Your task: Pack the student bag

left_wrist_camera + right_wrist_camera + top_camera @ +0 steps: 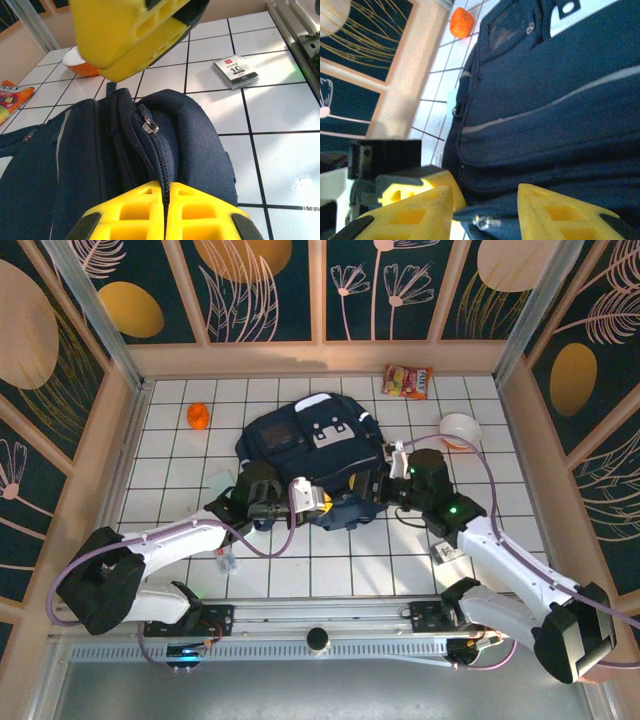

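Likely soft and saggy, the student bag (310, 445) takes seam grips: left gripper (166, 189) clamps its zip (163, 165), right gripper (485, 200) gapes open.

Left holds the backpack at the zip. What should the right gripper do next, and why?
Probably close the right gripper on the zip pull: its fingers stand apart with the pull lying between them, and the left gripper is clamped on the backpack at the closed zip.
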You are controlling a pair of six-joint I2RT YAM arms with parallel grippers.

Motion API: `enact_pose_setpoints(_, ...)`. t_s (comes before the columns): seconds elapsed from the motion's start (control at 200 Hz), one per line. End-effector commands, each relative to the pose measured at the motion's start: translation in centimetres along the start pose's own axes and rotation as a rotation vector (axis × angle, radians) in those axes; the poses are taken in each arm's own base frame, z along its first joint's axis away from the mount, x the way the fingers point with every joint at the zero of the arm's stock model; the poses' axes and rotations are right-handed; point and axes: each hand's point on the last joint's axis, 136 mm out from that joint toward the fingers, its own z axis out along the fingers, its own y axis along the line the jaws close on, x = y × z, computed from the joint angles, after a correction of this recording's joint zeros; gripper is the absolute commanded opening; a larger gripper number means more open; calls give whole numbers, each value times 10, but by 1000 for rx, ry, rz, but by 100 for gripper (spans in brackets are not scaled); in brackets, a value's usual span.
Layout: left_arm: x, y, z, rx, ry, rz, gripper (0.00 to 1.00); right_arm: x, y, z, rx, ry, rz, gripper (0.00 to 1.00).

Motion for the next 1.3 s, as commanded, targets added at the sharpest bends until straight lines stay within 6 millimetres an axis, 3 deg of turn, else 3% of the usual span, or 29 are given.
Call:
enact_pose_setpoints(0.0,-46,10,-10,-24,-121,149,0,6,5,-17,4,14,-87,40)
enact_pose_setpoints(0.12,-52,0,-12,28,-147,175,0,15,25,-32,-112,-22,-373,57)
enact_pose_setpoints(0.21,-51,-3,-13,40,-145,205,0,3,28,-45,-82,-134,-573,63)
enact_pose_setpoints(0.285,-49,-4,-13,50,-125,227,0,4,30,-47,-85,-149,-734,65)
enact_pose_setpoints(0.395,-50,-4,-13,56,-118,247,0,14,22,-36,-81,-72,-896,64)
enact_pose_setpoints(0.641,-52,-3,-11,53,-137,246,0,31,18,-5,-102,61,-1035,58)
enact_pose_setpoints(0.806,-53,-3,-12,56,-137,251,0,34,12,5,-96,95,-1052,50)
enact_pose_setpoints(1.126,-54,1,-10,46,-136,252,0,37,11,5,-95,148,-1039,16)
enact_pose_setpoints(1.296,-52,5,-8,27,-122,250,0,42,7,-1,-75,202,-1006,10)
